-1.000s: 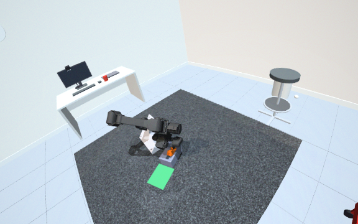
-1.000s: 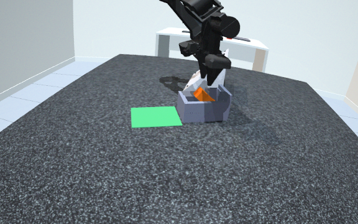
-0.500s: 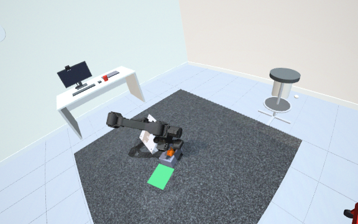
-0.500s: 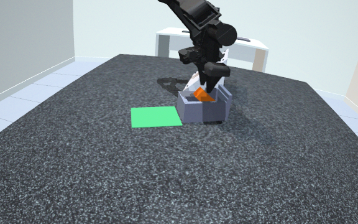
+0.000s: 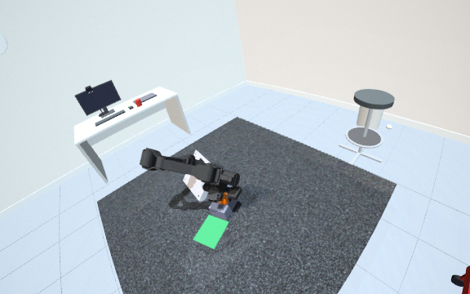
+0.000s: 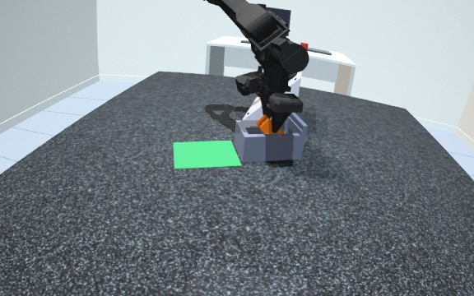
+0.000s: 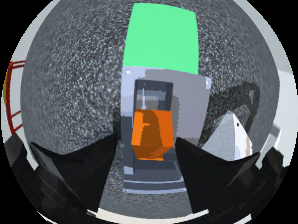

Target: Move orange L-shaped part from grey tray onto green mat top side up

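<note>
The orange part (image 5: 224, 200) (image 6: 264, 123) (image 7: 153, 128) is tilted in the pocket of the grey tray (image 5: 219, 211) (image 6: 253, 148) (image 7: 193, 107). Its end nearer the green mat (image 5: 211, 232) (image 6: 206, 154) (image 7: 161, 37) is raised above the tray's rim, and its other end is down in the pocket. My gripper (image 6: 274, 127) (image 7: 146, 140) points down low over the tray and is partly open. In the wrist view one finger is on each side of the part, with gaps between. The part's low end is partly hidden by a finger in the exterior view.
The tray has a raised wall (image 6: 299, 125) at its end away from the mat. A white slanted panel (image 5: 196, 187) (image 7: 240, 137) stands close beside the tray, behind the arm. The green mat lies directly beside the tray's other end. A desk (image 5: 126, 116) stands farther back.
</note>
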You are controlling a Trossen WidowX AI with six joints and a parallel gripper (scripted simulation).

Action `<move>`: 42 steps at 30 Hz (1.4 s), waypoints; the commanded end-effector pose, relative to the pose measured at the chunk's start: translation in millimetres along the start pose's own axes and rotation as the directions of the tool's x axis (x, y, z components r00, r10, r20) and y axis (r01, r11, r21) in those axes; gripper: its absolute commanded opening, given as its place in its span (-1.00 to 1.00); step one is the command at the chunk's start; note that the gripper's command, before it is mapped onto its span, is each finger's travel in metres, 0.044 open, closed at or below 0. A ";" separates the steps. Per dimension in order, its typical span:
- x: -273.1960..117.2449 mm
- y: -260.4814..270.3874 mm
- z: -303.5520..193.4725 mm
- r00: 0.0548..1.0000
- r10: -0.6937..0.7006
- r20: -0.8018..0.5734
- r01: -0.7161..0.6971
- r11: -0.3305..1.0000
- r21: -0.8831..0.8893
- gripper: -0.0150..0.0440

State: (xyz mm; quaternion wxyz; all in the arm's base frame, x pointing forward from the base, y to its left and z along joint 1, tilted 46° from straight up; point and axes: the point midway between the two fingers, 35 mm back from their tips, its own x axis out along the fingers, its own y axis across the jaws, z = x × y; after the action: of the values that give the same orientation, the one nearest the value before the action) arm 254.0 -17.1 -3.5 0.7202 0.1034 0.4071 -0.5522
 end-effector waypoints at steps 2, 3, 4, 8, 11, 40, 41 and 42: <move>8.4 -2.6 0.0 1.000 -0.009 0.004 0.009 1.000 -0.005 0.46; 8.7 -2.7 0.0 1.000 -0.009 0.004 0.009 1.000 -0.005 0.46; 8.7 -2.7 0.0 1.000 -0.009 0.004 0.009 1.000 -0.005 0.46; 5.1 -1.0 0.0 1.000 -0.003 0.000 0.003 1.000 0.000 0.10; 5.1 -1.0 0.0 1.000 -0.003 0.000 0.003 1.000 0.000 -0.03; -12.2 -1.5 -0.3 1.000 -0.006 0.002 0.006 1.000 -0.004 -0.49; -13.7 -1.5 -0.3 1.000 -0.007 0.002 0.007 1.000 -0.004 -0.49; -15.2 -1.5 -0.3 1.000 -0.007 0.002 0.007 1.000 -0.004 -0.49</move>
State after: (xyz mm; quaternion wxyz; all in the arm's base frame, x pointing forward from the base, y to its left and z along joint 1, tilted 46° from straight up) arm 251.1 -11.2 3.9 0.7185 0.0969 0.4079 -0.5550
